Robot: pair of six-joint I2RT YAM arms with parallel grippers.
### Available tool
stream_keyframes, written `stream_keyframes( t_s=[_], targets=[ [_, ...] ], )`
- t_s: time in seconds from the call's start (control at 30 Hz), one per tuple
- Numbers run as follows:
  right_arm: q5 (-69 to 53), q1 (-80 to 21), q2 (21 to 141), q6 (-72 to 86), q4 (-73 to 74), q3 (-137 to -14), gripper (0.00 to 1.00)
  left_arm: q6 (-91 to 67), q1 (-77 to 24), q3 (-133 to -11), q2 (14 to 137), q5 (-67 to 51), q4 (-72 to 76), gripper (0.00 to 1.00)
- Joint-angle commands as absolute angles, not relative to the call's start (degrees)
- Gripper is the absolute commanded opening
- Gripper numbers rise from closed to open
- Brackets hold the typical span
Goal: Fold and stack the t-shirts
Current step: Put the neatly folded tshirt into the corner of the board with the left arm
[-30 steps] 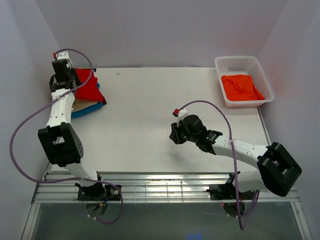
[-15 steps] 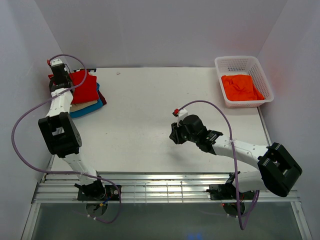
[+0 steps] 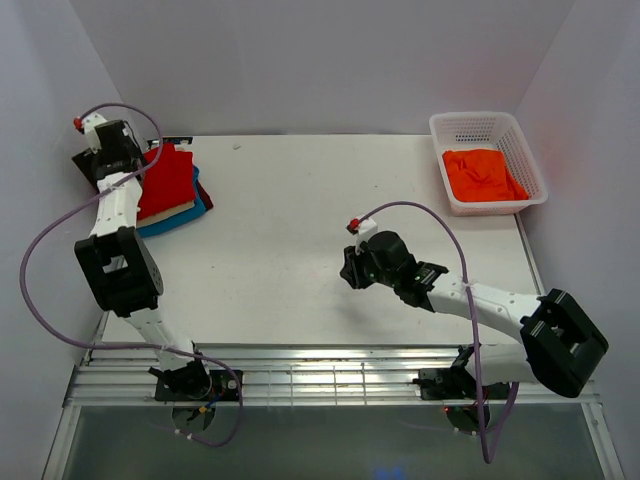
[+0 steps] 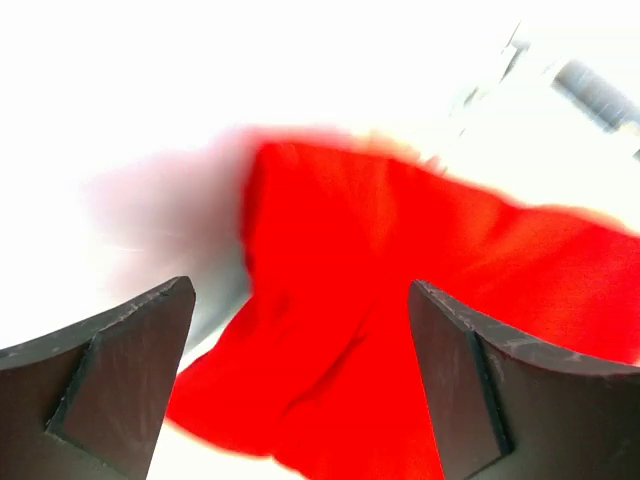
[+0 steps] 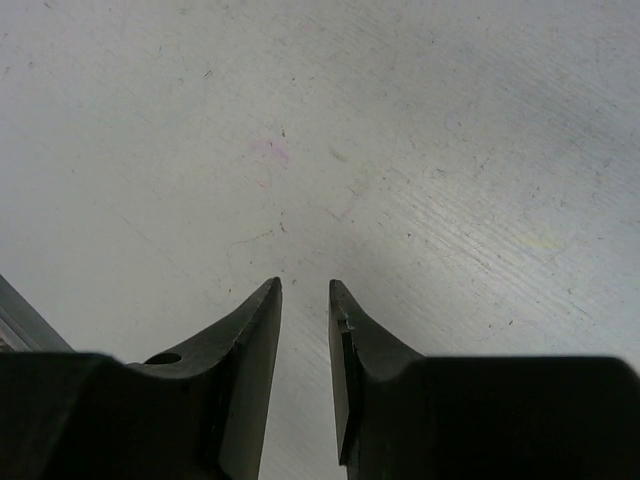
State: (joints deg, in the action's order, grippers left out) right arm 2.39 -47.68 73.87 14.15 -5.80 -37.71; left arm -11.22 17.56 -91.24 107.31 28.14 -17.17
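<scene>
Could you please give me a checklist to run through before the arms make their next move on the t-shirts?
1. Left gripper clear of cloth: ok, jaws wide open, nothing between them.
2. Red t-shirt on top of the stack: ok, it lies over the other folded t-shirts at the far left corner.
3. Red t-shirt's fold neat: cannot tell, the left wrist view is blurred.
4. Right gripper empty: ok, jaws slightly apart above the table.
5. Next shirt ready: ok, the orange t-shirt lies in the basket.

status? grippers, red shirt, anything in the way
Left gripper open, holding nothing. Right gripper slightly open, empty, over table. Red shirt atop the stack, far left. Nothing in the way.
</scene>
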Motion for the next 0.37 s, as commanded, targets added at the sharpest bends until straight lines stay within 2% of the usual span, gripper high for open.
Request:
stream_keyframes(
  t_s=[0.0, 0.13, 0.33],
  targets=[
    [6.4, -48.1, 71.5, 13.8, -4.6, -40.9, 0.32, -13.6, 17.2, -95.2, 88.7, 31.6, -14.0, 0.98],
    [10.4, -48.2, 69.4, 13.7, -3.7, -42.7, 0.31, -14.1, 14.4, -94.7, 77.5, 27.7, -13.2, 0.98],
    [15.5, -48.3, 64.9, 12.9, -2.6, -47.4, 0.28, -17.1, 7.2, -89.8, 70.9, 22.8, -13.4, 0.98]
  ],
)
